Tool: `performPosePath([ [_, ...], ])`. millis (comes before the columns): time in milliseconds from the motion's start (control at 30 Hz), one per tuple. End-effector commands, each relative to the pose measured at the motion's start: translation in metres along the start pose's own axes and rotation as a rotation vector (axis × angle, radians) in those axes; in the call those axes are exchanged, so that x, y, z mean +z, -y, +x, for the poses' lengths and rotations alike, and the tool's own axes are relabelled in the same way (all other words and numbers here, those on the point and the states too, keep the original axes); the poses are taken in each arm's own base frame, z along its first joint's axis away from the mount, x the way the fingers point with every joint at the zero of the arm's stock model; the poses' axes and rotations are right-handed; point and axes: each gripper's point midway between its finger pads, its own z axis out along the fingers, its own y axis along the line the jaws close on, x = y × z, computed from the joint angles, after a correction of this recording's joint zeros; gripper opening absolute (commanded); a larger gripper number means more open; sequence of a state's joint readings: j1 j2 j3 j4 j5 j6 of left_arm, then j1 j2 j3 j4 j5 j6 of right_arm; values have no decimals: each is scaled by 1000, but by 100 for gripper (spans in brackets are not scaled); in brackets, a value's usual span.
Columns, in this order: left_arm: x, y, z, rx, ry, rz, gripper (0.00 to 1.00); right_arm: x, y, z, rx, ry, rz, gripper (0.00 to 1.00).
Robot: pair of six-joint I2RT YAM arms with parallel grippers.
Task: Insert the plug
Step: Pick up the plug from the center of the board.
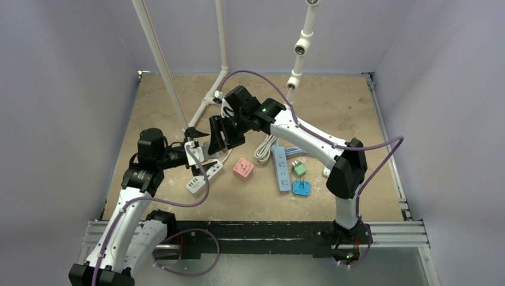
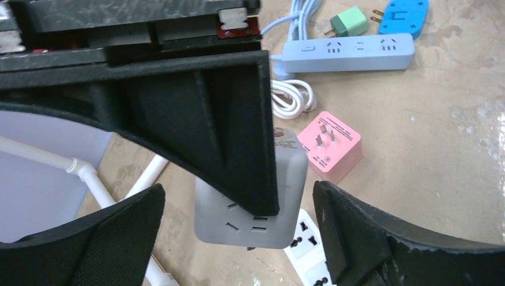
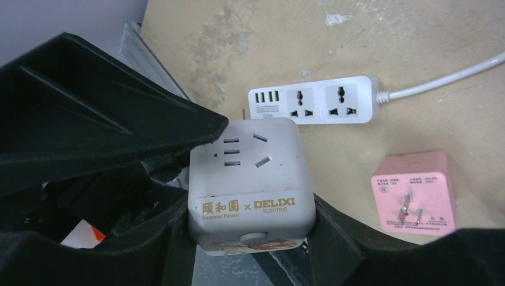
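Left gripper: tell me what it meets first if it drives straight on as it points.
The left gripper would likely meet the grey cube socket held by the right gripper, or that gripper's jaw crossing in front of it; depth is unclear.

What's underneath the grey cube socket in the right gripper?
The white power strip lies below the cube socket, its USB ports and two sockets showing. The cube's underside and whatever sits directly beneath it are covered.

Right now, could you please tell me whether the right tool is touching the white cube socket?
Touching. The right wrist view shows the right tool closed on the white cube socket, a finger pressed against each side.
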State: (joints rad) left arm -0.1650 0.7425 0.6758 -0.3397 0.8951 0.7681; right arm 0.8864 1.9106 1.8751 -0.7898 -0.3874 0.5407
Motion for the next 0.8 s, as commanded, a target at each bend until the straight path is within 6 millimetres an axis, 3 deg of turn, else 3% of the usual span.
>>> performPosePath([
  [0, 1, 7, -10, 74, 33, 77, 86, -18, -32, -12, -15, 61, -131, 0],
  [167, 0, 17, 6, 106, -32, 155, 62, -21, -37, -14, -23, 72, -154, 0],
  [267, 3, 5, 2, 81, -26, 108, 45, -23, -37, -13, -21, 76, -157, 0],
  [333, 4, -6, -4, 48, -9, 49, 25, -24, -36, -14, -18, 94, -153, 11],
  [367, 5, -13, -7, 21, 0, 11, 11, -25, -34, -13, -6, 108, -145, 23],
  [400, 5, -19, -11, -8, 14, -28, 3, -25, -33, -13, 4, 129, -138, 33],
  [467, 3, -26, -17, -57, 39, -84, 0, -29, -34, -17, 20, 192, -135, 45],
  [533, 2, -26, -20, -95, 56, -113, 0, -33, -35, -21, 42, 260, -133, 52],
  [633, -1, -23, -21, -118, 61, -117, 0, -41, -38, -30, 70, 350, -146, 51],
  [767, -2, -25, -24, -124, 63, -130, 0, -38, -38, -30, 79, 347, -148, 43],
])
